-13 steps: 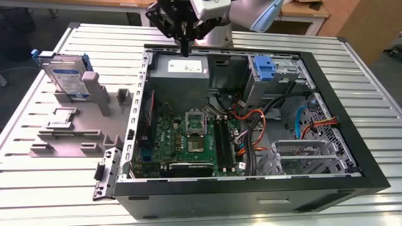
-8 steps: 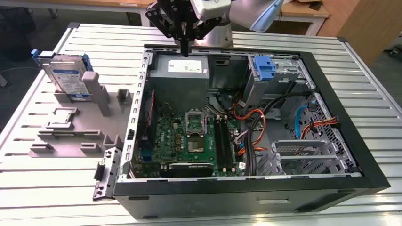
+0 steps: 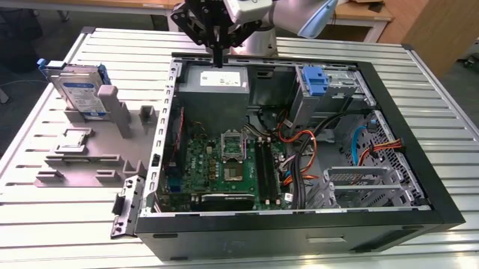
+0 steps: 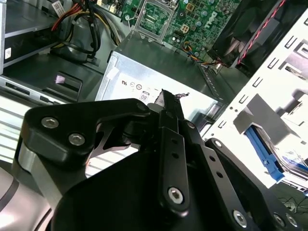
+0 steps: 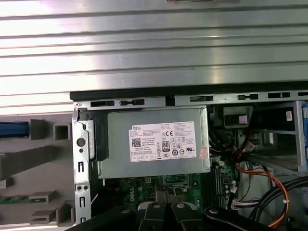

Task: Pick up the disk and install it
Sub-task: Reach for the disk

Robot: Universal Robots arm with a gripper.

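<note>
The disk (image 3: 77, 89) stood on edge in a slot of the grey stand (image 3: 90, 159), on the tabletop (image 3: 45, 224) at the exterior view's left. It sat outside the open computer case (image 3: 438, 210) and well apart from the gripper (image 3: 219, 61). Its labelled face was turned to the camera, blue rails ran along its edges, and its upper half stood free above the stand.

The gripper hung over the far wall of the case, just above the grey power supply (image 3: 213, 84). Its fingers were together with nothing between them, as the second wrist view also showed (image 4: 167, 96). The first wrist view looked down on the power supply's white sticker (image 5: 163, 142).

Handling, as a judgement: a stiff metal body, fairly dense for its size, that would not give under the fingers. The flat faces looked smooth, so slip is likely with a light pinch. It is shock-sensitive, so no knocks against the stand. The plastic rails probably flex, which makes them a poor place to clamp. The best hold looked to be across the two broad faces at the free upper part, centred so it would not swing. An empty blue caddy (image 3: 314, 81) sat in the case's far corner.
</note>
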